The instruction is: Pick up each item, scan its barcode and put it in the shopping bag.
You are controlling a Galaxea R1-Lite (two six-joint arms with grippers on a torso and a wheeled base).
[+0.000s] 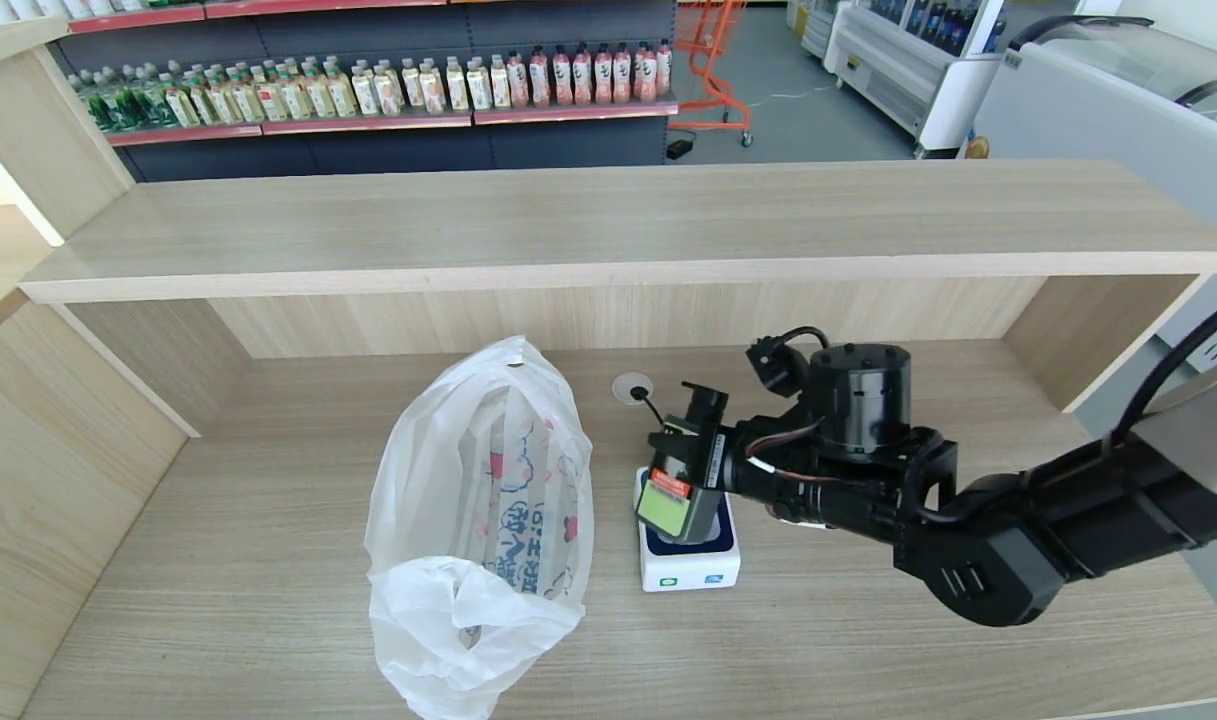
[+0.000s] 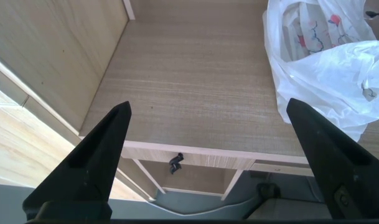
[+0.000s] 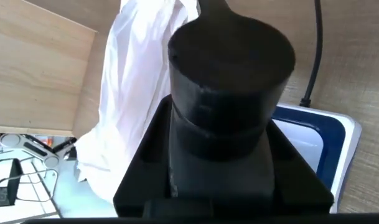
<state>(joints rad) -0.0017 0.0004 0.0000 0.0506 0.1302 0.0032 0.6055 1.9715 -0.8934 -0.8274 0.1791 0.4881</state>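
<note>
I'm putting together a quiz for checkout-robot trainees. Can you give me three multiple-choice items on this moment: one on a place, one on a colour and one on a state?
1. Where is the bottle in the right gripper relative to the scanner?
A) beneath it
B) over it
C) far off to the robot's right of it

2. What colour is the scanner's top face?
A) blue
B) red
C) yellow

3. How does the left gripper stand?
A) shut tight
B) shut on the bottle
C) open, empty

Key:
1 B: the head view shows the bottle held over the scanner.
2 A: a blue panel shows below the bottle.
3 C: the fingers stand wide apart above the counter.
</note>
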